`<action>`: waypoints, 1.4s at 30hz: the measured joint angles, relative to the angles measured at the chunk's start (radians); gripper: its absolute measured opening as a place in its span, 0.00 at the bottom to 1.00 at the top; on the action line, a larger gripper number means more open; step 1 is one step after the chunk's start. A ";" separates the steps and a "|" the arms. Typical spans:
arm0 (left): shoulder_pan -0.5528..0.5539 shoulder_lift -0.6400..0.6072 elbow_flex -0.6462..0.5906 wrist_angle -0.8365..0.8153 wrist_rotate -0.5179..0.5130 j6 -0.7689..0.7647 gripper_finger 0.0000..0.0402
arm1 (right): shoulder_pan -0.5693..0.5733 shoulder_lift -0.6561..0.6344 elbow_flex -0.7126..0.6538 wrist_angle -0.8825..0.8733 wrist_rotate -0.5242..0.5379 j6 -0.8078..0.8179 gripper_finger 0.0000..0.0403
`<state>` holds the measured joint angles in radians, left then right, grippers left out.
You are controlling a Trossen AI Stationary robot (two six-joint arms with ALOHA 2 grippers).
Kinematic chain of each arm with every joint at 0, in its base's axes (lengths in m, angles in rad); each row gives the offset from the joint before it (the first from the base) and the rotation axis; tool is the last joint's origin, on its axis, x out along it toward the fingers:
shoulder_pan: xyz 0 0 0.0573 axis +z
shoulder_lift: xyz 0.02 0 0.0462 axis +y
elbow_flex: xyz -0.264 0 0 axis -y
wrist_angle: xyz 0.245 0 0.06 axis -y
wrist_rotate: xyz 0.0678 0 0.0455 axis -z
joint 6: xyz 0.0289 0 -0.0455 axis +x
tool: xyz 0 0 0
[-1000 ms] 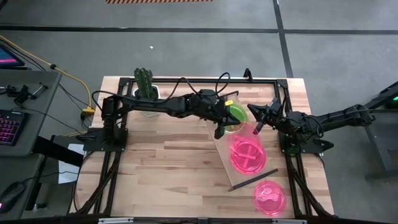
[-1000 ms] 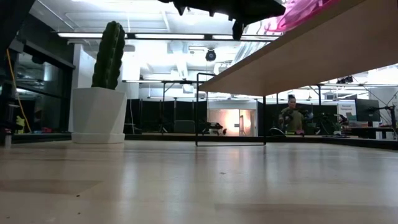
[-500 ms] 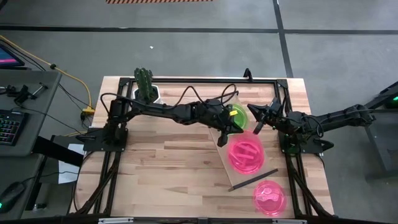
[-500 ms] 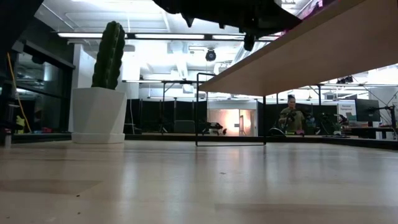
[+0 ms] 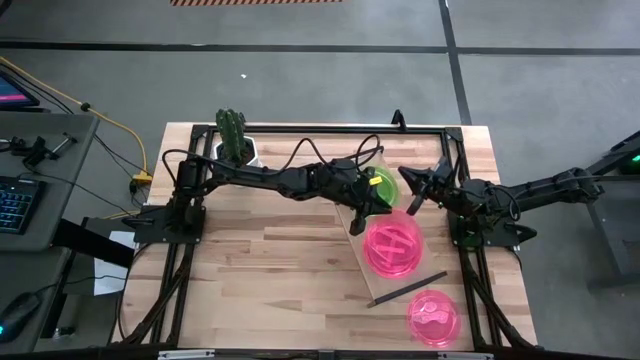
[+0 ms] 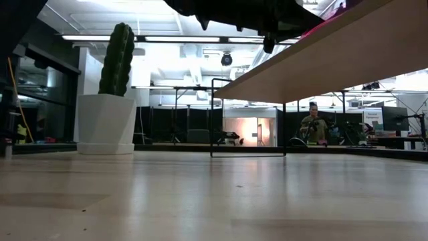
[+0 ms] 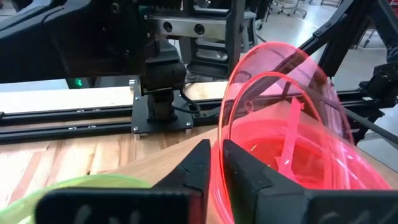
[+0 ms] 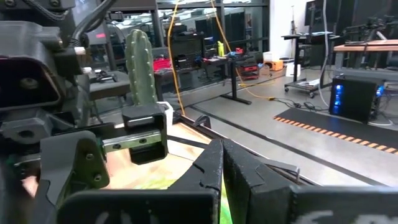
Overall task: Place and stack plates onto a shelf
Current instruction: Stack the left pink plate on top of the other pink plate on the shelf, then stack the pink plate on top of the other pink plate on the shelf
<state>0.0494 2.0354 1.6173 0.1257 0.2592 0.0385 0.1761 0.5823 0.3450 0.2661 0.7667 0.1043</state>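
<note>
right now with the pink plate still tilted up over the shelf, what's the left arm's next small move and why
Probably open the left gripper wider and back off. Its fingers straddle the rim of the translucent neon pink plastic plate, which is still tilted up over another pink plate on the long light-wood shelf beside the neon green plate. The right gripper waits shut nearby.

A potted cactus [image 5: 234, 138] stands at the table's [image 5: 250, 260] far left corner; a keyboard [image 5: 16, 206] lies on a side desk.

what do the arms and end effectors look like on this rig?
Both arms are dark, near-black, jointed links with black cables looping along them. The left end effector and the right end effector each have two dark, flat, wedge-shaped fingers. The wrist housing behind them is blocky and matte. No markings are legible.
</note>
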 joint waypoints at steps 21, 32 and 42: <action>0.064 -0.149 -0.010 -0.223 0.033 0.090 0.29 | 0.000 -0.027 0.000 0.001 0.014 -0.048 0.00; 0.107 -0.343 -0.529 0.372 0.227 -0.104 0.29 | 0.005 -0.084 0.085 -0.127 -0.427 0.103 0.25; 0.102 -0.514 -0.801 0.623 0.123 -0.194 0.29 | 0.209 0.223 0.337 -0.240 -0.620 0.211 0.48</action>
<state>0.1517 1.5216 0.8166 0.7486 0.3822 -0.1558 0.3848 0.8049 0.6824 0.0260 0.1471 0.3155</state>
